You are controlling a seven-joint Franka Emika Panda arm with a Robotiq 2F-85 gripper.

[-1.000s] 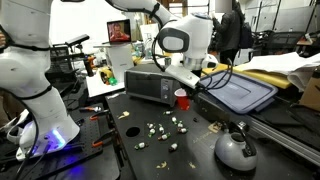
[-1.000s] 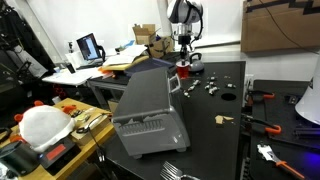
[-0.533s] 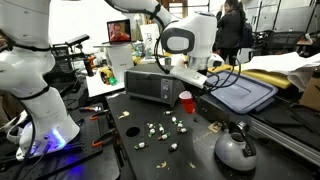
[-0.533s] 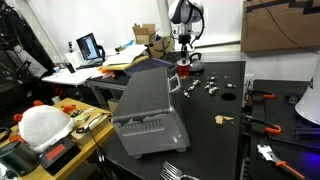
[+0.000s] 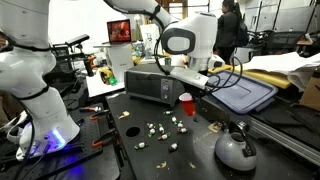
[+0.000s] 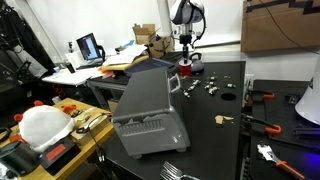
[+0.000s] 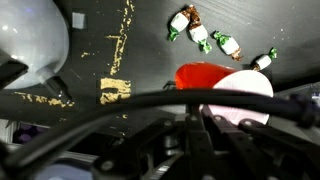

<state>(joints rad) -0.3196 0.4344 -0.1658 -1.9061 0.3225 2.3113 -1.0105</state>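
My gripper (image 5: 189,89) hangs over the black table next to a grey box. It is shut on the rim of a red cup (image 5: 186,102) with a white inside. In the wrist view the cup (image 7: 208,78) shows just past the closed fingers (image 7: 195,113), and cables cross the lower half of the picture. The gripper (image 6: 184,58) and the cup (image 6: 183,69) also show at the far end of the table. Several wrapped candies (image 5: 160,131) lie scattered on the table in front of the cup and show in the wrist view (image 7: 205,35).
A grey box-like appliance (image 5: 150,85) stands behind the cup and sits near the camera in an exterior view (image 6: 150,110). A grey rounded kettle (image 5: 236,150) stands at the table's front. A dark tray (image 5: 240,94) lies to the side. Tools lie at the table edge (image 6: 262,115).
The gripper has shifted a little sideways, away from the grey box, with the red cup in it. Nothing else on the table has moved.
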